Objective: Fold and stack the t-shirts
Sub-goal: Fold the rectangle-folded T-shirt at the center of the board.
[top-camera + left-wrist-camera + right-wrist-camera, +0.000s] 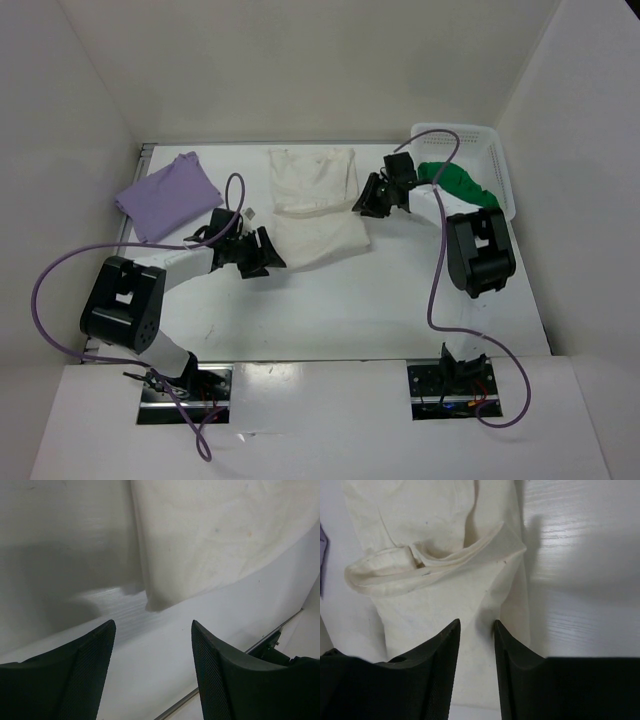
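A robotics lab bench — plain white partitions (300, 60), bolted arm bases (185, 392).

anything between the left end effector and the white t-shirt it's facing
Nothing visible. The left end effector is open, and only bare table lies between its fingertips and the near corner of the white t-shirt.

The white t-shirt (435, 555) runs past the top edge in both wrist views.

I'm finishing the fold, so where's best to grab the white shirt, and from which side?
Probably the near left corner of the white t-shirt, from the left: it lies flat and free on the table, just ahead of the open left gripper.
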You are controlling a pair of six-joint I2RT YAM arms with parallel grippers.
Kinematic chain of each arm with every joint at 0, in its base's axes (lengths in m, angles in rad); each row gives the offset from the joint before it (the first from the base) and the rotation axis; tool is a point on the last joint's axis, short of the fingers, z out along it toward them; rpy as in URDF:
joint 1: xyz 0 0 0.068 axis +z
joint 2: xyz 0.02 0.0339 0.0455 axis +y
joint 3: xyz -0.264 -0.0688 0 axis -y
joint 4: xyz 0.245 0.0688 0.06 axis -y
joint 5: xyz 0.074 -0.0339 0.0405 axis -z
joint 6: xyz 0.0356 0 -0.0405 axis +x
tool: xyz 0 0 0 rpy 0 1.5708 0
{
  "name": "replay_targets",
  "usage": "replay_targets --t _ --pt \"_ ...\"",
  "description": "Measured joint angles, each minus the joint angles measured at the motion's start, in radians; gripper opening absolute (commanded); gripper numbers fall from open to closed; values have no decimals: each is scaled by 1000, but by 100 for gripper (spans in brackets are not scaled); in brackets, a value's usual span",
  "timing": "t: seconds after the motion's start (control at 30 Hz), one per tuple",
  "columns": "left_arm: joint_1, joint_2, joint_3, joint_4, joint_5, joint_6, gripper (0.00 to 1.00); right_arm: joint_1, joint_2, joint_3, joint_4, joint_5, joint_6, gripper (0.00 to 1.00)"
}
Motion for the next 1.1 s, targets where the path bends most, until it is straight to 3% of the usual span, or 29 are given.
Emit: replay_targets --t 0.2,0.23,0.33,0.4,0.47,0.57,0.7,0.87,1.0,1.1 --pt "0 0 1 8 0 -2 70 0 -47 -80 -2 37 -1 44" --pt "0 0 1 11 1 -2 70 0 -73 -113 -3 43 -1 38" --pt "-2 2 1 26 0 -5 68 -3 -154 -209 7 53 6 35" --pt "-8 4 2 34 0 -5 68 -4 -182 -260 21 51 15 39" --pt "-15 14 7 42 1 -6 68 -5 -190 -298 29 36 21 50" --pt "-22 42 27 43 0 -5 68 -5 -190 -316 27 19 19 53" --pt "-24 58 103 9 -60 1 70 -5 -189 -265 18 31 8 53" --pt "4 76 293 2 -153 1 74 -5 -139 -88 23 49 -5 53" --pt "46 187 465 35 -186 18 77 -5 -55 22 33 62 -12 53" --pt "58 257 493 46 -195 29 77 -5 9 68 27 75 -24 53"
